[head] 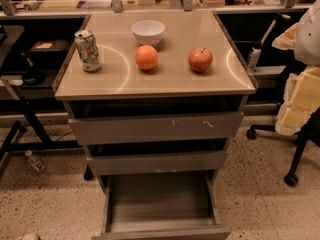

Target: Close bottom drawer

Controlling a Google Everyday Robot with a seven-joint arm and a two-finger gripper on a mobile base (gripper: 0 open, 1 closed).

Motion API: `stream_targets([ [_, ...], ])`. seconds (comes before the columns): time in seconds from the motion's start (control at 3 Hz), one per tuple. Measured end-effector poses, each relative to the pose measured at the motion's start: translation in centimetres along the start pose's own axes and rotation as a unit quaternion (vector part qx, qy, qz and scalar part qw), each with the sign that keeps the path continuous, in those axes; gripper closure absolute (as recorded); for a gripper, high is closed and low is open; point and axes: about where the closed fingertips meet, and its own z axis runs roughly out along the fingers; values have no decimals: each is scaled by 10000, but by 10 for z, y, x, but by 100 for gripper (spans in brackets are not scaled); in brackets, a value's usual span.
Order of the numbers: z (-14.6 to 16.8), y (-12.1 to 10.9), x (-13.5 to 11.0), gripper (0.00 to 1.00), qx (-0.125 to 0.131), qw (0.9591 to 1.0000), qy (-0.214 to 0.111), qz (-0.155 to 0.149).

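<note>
The arm is raised: the gripper lies at the right edge of the frame, and it is fully open. A pale rounded shape [309,31] cuts in at the upper right edge; it belongs to my right arm.

The bottom drawer [160,204] sits at the lower centre of the frame. It is pulled well out of the cabinet, with its flat front along the bottom edge. It is a shallow box with a wood-grain floor and thin side walls. Its place relative to the gripper is below and to the left.

Above it are 2 more grey-brown, handle-less fronts, each with a dark gap over it. The middle drawer [157,162] is narrower, and the top drawer [155,128] is widest, with white scratches.

The glossy beige cabinet top [115,81] carries 4 things, all apart. A dented can [88,50] stands at the left and a white bowl [148,31] at the back. A round orange [146,57] is in the centre, with a red apple [200,59] to its right.

On the speckled floor [50,204] a plastic bottle [35,161] lies at the left.
</note>
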Motion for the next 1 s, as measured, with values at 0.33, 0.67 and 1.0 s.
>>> stream_targets([
  [0.33,0,0,0,0,0,10000,0,0],
  [0.67,0,0,0,19,0,10000,0,0],
  [1.0,0,0,0,41,0,10000,0,0],
])
